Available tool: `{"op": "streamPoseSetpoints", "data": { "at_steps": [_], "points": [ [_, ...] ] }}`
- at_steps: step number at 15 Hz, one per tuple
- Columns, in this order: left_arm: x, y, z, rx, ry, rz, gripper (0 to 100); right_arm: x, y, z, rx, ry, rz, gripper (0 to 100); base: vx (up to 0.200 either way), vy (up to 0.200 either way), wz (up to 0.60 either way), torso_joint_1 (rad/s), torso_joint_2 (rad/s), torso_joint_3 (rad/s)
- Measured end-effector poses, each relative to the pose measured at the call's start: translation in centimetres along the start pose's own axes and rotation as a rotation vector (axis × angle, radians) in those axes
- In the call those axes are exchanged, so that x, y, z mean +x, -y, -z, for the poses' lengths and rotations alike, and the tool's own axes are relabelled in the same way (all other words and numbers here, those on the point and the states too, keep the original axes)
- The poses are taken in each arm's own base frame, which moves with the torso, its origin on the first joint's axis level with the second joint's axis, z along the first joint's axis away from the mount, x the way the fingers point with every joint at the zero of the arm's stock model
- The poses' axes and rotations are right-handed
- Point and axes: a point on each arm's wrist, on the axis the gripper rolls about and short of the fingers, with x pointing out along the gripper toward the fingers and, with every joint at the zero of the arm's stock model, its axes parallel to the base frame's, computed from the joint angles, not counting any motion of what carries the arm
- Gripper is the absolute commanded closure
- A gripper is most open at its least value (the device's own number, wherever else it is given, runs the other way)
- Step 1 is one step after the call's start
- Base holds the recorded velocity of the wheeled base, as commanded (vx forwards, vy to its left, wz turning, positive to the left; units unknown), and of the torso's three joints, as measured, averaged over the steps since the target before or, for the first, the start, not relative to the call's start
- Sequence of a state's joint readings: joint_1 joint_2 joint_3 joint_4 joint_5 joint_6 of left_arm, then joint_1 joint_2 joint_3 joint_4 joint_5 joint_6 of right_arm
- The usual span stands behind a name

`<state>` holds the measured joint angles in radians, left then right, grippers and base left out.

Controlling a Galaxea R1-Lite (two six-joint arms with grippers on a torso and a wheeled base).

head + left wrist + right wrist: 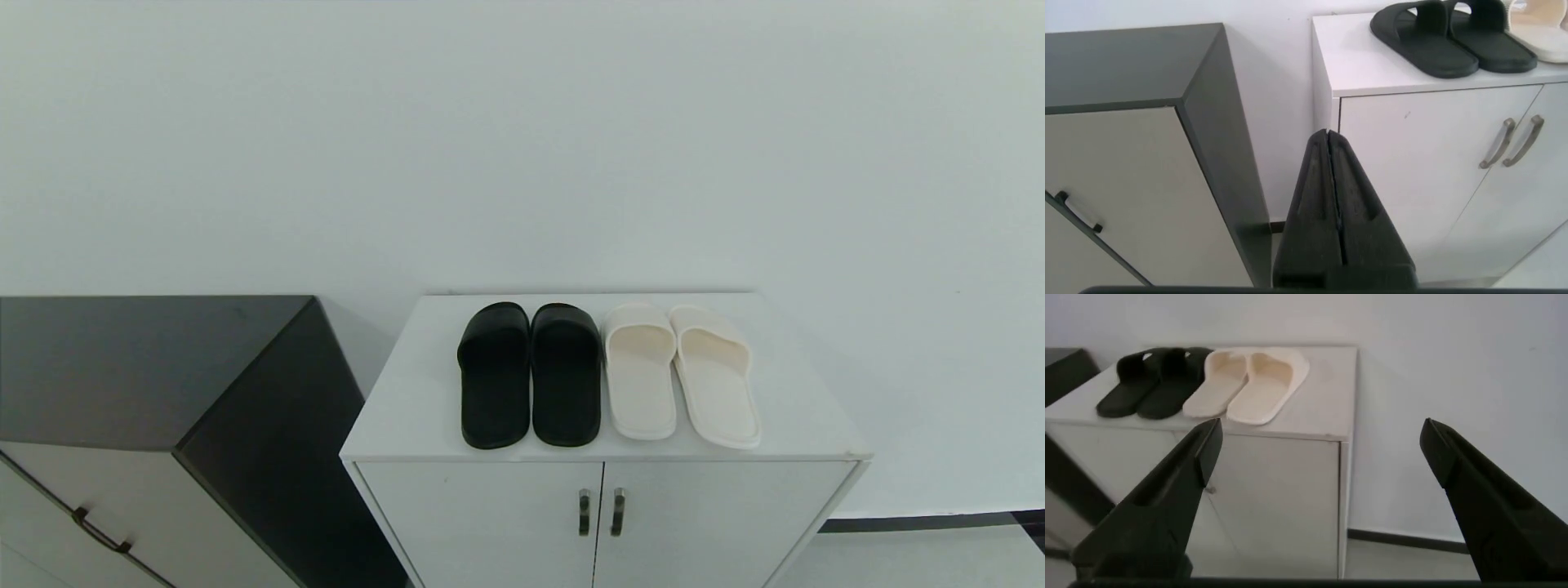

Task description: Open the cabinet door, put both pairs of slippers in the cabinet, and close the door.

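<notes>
We logged the white cabinet [800, 392] first as the biggest item. It stood against the wall with both doors [490, 531] shut, and a dark cabinet [147, 359] sat just beside it on the robot's left. We judged the step in hand to be the first one, opening a door, with nothing of the task done yet.

The black slippers [529, 376] and cream slippers [682, 376] lay side by side on the cabinet top, toes to the wall. The black pair was on the left, and the two pairs were touching or nearly so.

The left handle [584, 512] and right handle [618, 511] stood upright, close together where the doors met.

The left claw [1328, 143] was pressed together and held nothing. It sat low before the gap between the two cabinets, well apart from the handles. The right claw [1321, 445] was spread wide and empty, facing the white cabinet's right corner without touching it.

For the next move, we judged a claw had to reach a handle, close around it and pull the door out along its hinge. The spread right claw looked readier for that.
</notes>
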<state>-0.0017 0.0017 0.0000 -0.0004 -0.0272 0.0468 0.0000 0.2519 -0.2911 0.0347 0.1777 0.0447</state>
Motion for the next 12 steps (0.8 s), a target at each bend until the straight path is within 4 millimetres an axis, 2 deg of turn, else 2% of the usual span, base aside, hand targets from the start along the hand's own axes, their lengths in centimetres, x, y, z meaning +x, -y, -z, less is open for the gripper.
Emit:
{"op": "streamPoseSetpoints", "data": {
  "at_steps": [4, 6, 8, 12],
  "points": [
    [0.0, 0.0, 0.0, 0.001, 0.000, 0.000, 100, 5.5, 0.5, -3.1, -0.011, -0.069, -0.101, 0, 0.000, 0.000, 0.00, 0.000, 0.00, 0.000],
    [0.0, 0.0, 0.0, 0.001, 0.000, 0.000, 100, 8.1, -0.2, -4.0, 0.007, -0.112, -0.139, 0, 0.000, 0.000, 0.00, 0.000, 0.00, 0.000],
    [0.0, 0.0, 0.0, 0.001, 0.000, 0.000, 100, 10.3, -2.3, -4.9, 0.054, -0.155, -0.166, 0, 0.000, 0.000, 0.00, 0.000, 0.00, 0.000],
    [0.0, 0.0, 0.0, 0.000, 0.000, 0.001, 100, 15.7, -8.6, -6.3, 0.144, -0.236, -0.112, 0, 0.000, 0.000, 0.00, 0.000, 0.00, 0.000]
  ]
}}
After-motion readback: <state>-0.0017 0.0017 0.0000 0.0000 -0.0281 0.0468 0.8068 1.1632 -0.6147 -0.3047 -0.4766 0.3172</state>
